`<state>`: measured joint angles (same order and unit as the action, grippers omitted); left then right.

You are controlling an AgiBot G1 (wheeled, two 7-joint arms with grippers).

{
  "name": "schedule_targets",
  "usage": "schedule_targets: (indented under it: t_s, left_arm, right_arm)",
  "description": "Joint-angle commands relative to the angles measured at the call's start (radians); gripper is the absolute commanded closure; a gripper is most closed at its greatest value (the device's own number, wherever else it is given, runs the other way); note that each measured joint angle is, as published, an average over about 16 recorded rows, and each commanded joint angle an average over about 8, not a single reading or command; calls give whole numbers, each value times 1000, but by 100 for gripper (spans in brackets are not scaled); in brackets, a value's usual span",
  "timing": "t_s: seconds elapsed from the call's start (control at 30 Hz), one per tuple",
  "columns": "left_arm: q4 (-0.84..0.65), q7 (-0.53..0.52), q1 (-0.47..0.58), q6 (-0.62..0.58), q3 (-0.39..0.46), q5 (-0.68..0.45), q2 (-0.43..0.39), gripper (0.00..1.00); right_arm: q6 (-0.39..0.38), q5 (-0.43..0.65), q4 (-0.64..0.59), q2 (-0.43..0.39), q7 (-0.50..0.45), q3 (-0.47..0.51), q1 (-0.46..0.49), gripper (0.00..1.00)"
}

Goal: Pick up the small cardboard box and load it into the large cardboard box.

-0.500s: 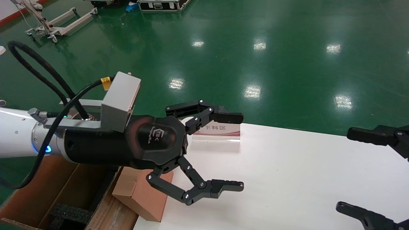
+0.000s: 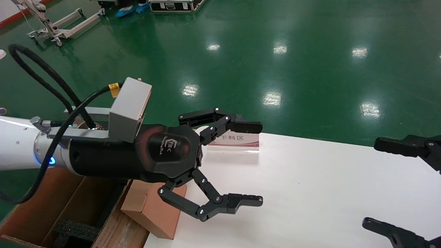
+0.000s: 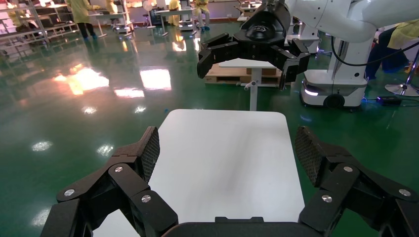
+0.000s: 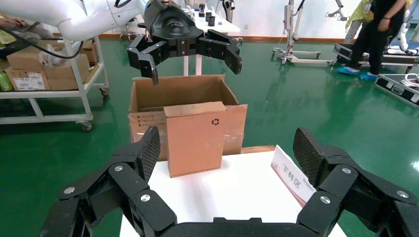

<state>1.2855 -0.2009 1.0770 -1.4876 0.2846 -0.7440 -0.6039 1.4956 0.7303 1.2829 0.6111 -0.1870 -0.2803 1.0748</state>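
Small box point(image 4: 193, 138): smooth matt brown cardboard. Large box point(image 4: 148, 101): brown corrugated cardboard, shiny clear tape on the flap behind the small box. Table point(image 2: 310, 193): smooth white top with slight sheen. Left gripper point(image 2: 237, 162): matt black plastic with bright metal screws; finger pads point(image 3: 150, 152) finely textured. Floor point(image 2: 310, 69): glossy green

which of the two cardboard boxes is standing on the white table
The small cardboard box, upright at the table's edge, closed, with a recycling mark. The large cardboard box sits off the table behind it, open-topped. The open left gripper hovers above.
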Motion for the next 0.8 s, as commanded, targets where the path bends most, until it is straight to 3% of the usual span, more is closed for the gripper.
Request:
schedule_targets:
  t_s: [0.03,0.23,0.43,0.8]
  left_arm:
    - [0,2,0,0,0,0,0,0]
    - [9,-65,14,32,23,-53,26,0]
    - [42,-198,64,73,75,-178,69,0]
    - [70,-623,287,32,238,-537,76,0]
  right_arm:
    - [0,0,0,0,0,0,0,0]
    - [0,0,-1,0,0,-1,0,0]
    - [0,-1,-1,0,1,-1,1,0]
    - [0,-1,-1,-1,1,-2,1,0]
